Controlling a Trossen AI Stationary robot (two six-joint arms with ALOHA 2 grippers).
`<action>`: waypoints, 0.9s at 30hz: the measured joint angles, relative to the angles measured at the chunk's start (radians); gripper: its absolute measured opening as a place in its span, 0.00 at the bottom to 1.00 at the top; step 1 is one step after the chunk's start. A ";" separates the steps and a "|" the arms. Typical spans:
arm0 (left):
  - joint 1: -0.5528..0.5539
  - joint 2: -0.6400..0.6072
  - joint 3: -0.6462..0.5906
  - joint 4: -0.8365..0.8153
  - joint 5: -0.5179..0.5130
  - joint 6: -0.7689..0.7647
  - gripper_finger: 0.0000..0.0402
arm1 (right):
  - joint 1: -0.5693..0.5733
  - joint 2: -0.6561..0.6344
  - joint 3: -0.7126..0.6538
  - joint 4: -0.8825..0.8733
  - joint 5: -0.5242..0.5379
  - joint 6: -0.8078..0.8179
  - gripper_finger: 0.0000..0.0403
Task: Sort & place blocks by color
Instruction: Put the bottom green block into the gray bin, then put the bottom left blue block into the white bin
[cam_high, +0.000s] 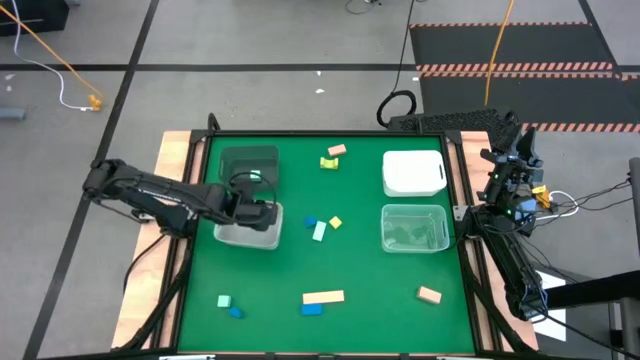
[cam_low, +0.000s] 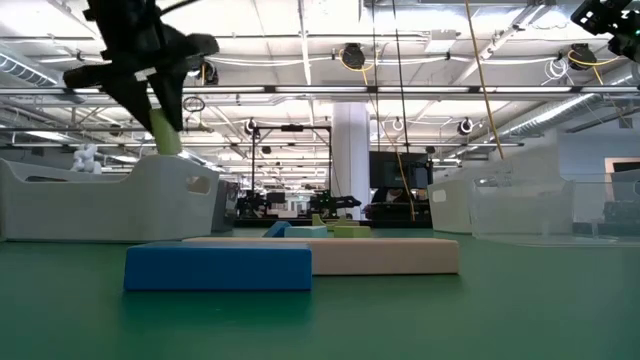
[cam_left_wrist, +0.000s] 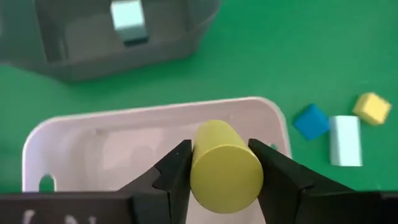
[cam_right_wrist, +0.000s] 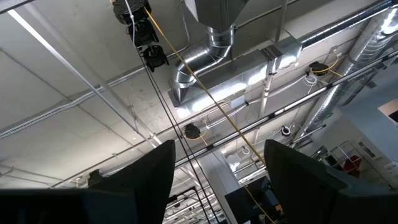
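My left gripper (cam_left_wrist: 221, 147) hovers over the light grey bin (cam_left_wrist: 74, 134) on the table's left side, shut on a yellow-green cylinder block (cam_left_wrist: 225, 167). In the low view that gripper (cam_low: 150, 85) shows at upper left. Behind the light grey bin, the dark grey bin (cam_high: 248, 160) holds a mint block (cam_left_wrist: 129, 22). A blue cube (cam_left_wrist: 311, 121), a mint bar (cam_left_wrist: 344, 140) and a yellow cube (cam_left_wrist: 372, 108) lie on the mat at mid-table. My right gripper (cam_right_wrist: 217, 168) is open, raised beyond the table's right edge (cam_high: 515, 165) and pointing at the ceiling. My left gripper pinches the yellow-green cylinder by its round sides (cam_left_wrist: 198, 163) between the two fingers, which come from above, pointing down. The cylinder lies along the fingers. It is lifted clear, and its lower end (cam_low: 167, 138) sticks out below the fingertips above the light grey bin.
A white bin (cam_high: 413, 172) and a clear bin (cam_high: 414, 228) stand on the right half. Tan-orange (cam_high: 336, 150) and yellow-green (cam_high: 329, 162) blocks lie near the far edge. Near the front lie a tan bar (cam_high: 323, 296), blue blocks (cam_high: 312, 309), a mint cube (cam_high: 224, 300) and a tan block (cam_high: 429, 294).
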 joint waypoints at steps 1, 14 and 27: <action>0.007 0.000 -0.009 -0.001 0.014 -0.003 0.40 | 0.000 0.000 0.000 0.000 0.000 0.000 0.59; 0.034 0.000 -0.129 0.078 0.075 -0.020 0.38 | 0.000 0.000 0.000 0.000 0.000 0.000 0.59; -0.075 -0.155 -0.129 0.243 0.046 0.429 0.62 | 0.000 0.000 0.000 0.000 0.000 0.000 0.59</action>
